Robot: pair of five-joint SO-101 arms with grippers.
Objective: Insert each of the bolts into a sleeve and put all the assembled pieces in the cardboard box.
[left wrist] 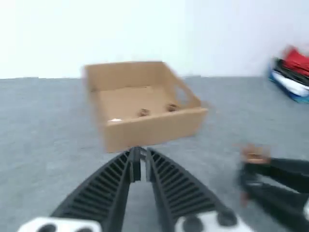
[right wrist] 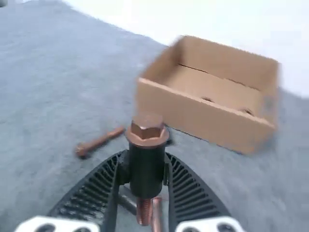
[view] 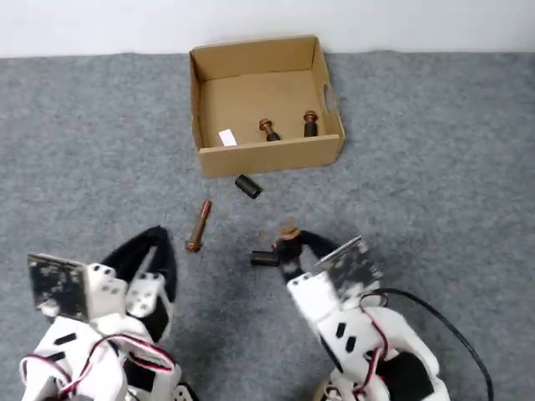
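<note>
Held bolt [right wrist: 147, 129]: copper, hex head sitting on top of the held sleeve, shank tip showing out of the sleeve's other end
Held sleeve [right wrist: 145, 169]: black, clamped between the right gripper's fingers, on the arms' side of the box and apart from it
Right gripper [right wrist: 145, 162]: closed around the held sleeve, one finger pressed to each side
Left gripper [left wrist: 138, 155]: fingers brought together at the tips, nothing between them, pointing toward the box's front wall
Cardboard box [view: 267, 154]: open-topped, on the grey carpet [view: 435, 167], far side from the arms
Assembled pieces [view: 267, 129]: two inside the box, side by side near its front wall
White label [view: 227, 138]: on the box floor, beside them
Loose bolt [view: 199, 225]: lying on the carpet between left gripper and box
Loose sleeve [view: 248, 186]: black, on the carpet just outside the box's front wall, apart from the loose bolt
</note>
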